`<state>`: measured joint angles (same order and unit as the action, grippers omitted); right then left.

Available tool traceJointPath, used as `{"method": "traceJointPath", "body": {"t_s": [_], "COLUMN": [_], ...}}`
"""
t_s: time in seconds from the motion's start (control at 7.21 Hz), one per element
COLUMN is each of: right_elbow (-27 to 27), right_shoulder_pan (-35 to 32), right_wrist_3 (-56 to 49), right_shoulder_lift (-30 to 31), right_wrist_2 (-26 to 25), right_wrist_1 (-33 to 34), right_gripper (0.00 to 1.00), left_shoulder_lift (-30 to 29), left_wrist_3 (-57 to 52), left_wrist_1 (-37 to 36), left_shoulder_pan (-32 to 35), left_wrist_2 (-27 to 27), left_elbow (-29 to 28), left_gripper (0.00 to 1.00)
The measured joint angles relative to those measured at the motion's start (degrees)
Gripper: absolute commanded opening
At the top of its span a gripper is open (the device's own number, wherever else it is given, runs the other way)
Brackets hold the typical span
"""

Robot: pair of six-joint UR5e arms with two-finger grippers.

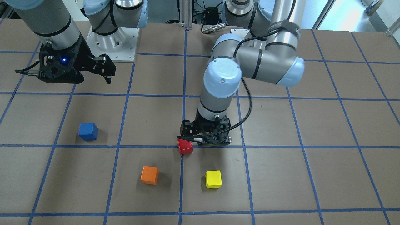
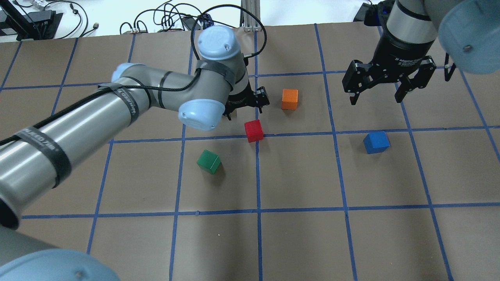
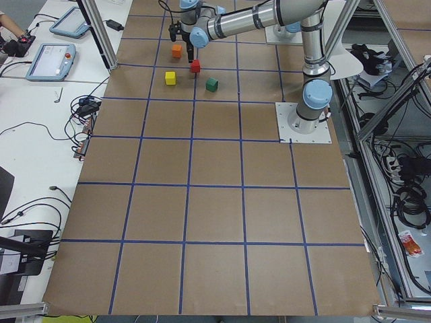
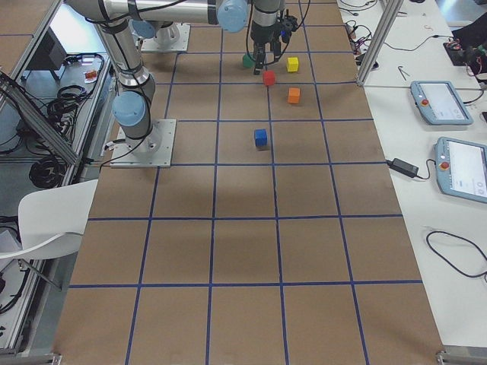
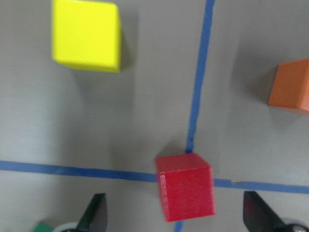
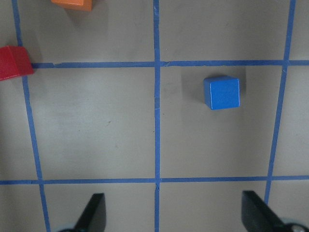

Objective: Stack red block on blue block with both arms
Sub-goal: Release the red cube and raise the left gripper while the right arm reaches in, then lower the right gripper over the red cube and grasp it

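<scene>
The red block (image 1: pixel 185 146) sits on the table at a blue tape crossing. My left gripper (image 1: pixel 204 140) is open and low over it. In the left wrist view the red block (image 5: pixel 185 186) lies between the two fingertips (image 5: pixel 94 215), a little right of centre, touching neither. The blue block (image 2: pixel 376 142) sits alone on the table to the right of the red block (image 2: pixel 254 130). My right gripper (image 2: pixel 375 97) is open and empty, held high beyond the blue block. The right wrist view shows the blue block (image 6: pixel 221 92) ahead of the open fingers.
An orange cube (image 2: pixel 290 98) stands just beyond the red block. A yellow cube (image 1: pixel 213 179) stands near it on the left side. A green cube (image 2: pixel 209 161) sits nearer the robot, left of the red block. Blue tape lines grid the brown table (image 2: pixel 297 242).
</scene>
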<state>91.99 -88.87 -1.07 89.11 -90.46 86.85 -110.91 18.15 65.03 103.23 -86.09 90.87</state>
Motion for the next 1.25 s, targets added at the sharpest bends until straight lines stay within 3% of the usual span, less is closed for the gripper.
{"method": "traceJointPath", "body": {"t_s": [0.42, 0.69, 0.97, 1.25], "right_elbow": [1.21, 0.86, 0.69, 0.63], "right_shoulder_pan": [-0.99, -4.31, -9.24, -12.79], "right_wrist_3": [-0.55, -0.2, 0.25, 2.44], "right_shoulder_lift": [-0.46, -4.13, -10.62, -16.37], "right_wrist_2": [1.17, 2.83, 3.24, 3.32], "right_wrist_1": [7.56, 13.84, 22.62, 27.99], "right_gripper": [1.0, 1.0, 1.0, 1.0], "left_shoulder_lift": [9.75, 17.0, 22.2, 22.91], "left_wrist_3": [-18.34, -27.28, -30.43, -30.47], "left_wrist_1": [14.33, 21.09, 23.51, 23.9], "left_shoulder_pan": [-10.05, -14.51, -16.52, -16.55], "left_wrist_2": [-0.5, -1.33, -1.67, -2.37], "left_elbow": [-2.37, -2.37, -2.28, -2.43], "left_gripper": [1.0, 1.0, 1.0, 1.0]}}
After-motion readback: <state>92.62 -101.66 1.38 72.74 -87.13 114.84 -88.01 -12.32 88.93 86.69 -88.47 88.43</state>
